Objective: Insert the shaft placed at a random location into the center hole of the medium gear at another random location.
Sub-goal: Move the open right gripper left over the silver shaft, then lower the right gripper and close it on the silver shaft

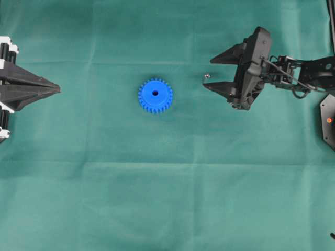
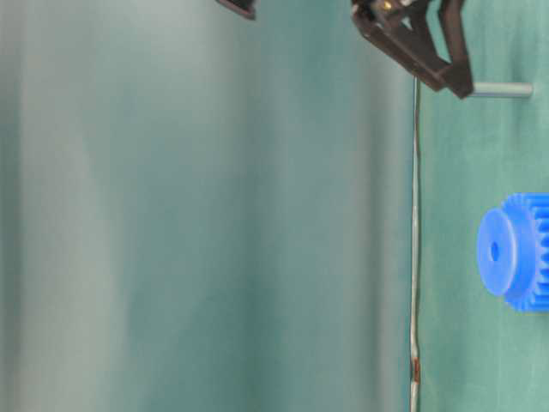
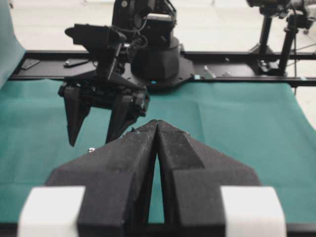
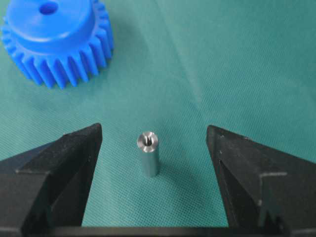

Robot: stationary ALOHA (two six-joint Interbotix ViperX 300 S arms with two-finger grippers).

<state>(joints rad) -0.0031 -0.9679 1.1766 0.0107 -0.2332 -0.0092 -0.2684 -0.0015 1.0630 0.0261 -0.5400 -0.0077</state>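
The green cloth (image 1: 167, 198) is covered only partly. The left gripper (image 1: 56, 89) is kept closed, far from the gear (image 1: 155, 95). The right gripper (image 4: 154, 148) is spread wide around the upright shaft (image 4: 148, 154), untouched, beside the gear.

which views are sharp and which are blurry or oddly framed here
Overhead: evenly lit, sharp, gear crisp, shaft a speck. Table-level: turned sideways, backdrop a soft blur. Left wrist: shut left gripper close, slightly soft. Right wrist: shaft sharp between the right gripper fingers, gear softer.
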